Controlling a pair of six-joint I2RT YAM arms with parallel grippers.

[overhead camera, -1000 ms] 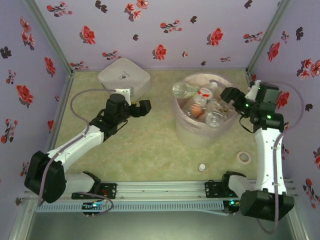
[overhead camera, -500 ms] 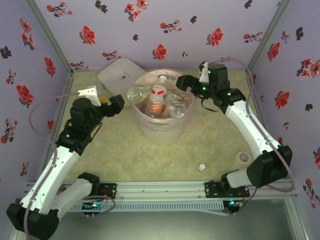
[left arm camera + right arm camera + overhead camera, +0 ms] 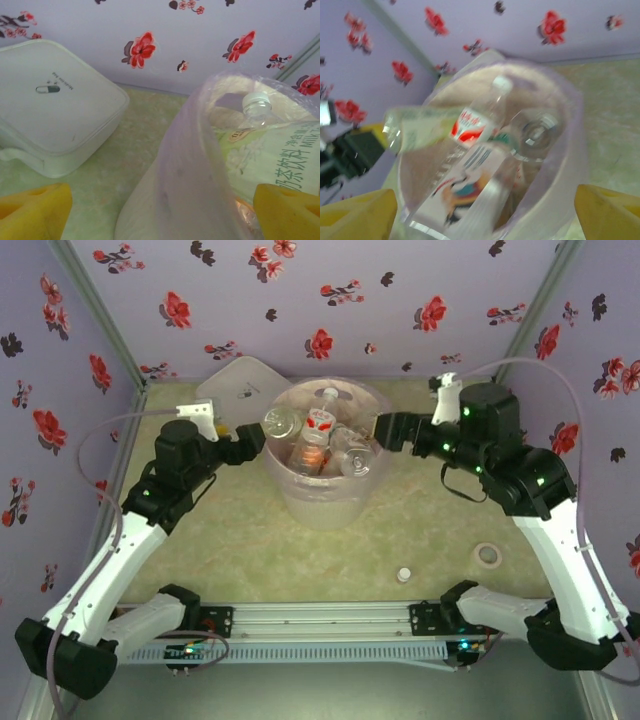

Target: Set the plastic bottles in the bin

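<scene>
Left gripper [image 3: 247,443] and right gripper [image 3: 384,430], both spread empty, flank the bin [image 3: 320,506]; ease the seemingly rim-perched bottle [image 3: 277,423] inward.

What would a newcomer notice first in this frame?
The big translucent bin in the middle of the top view, packed with plastic bottles, draws the eye first. The two arms flank it, with the left gripper and right gripper open close by its rim on either side. A white lidded box sits behind it on the left.
</scene>
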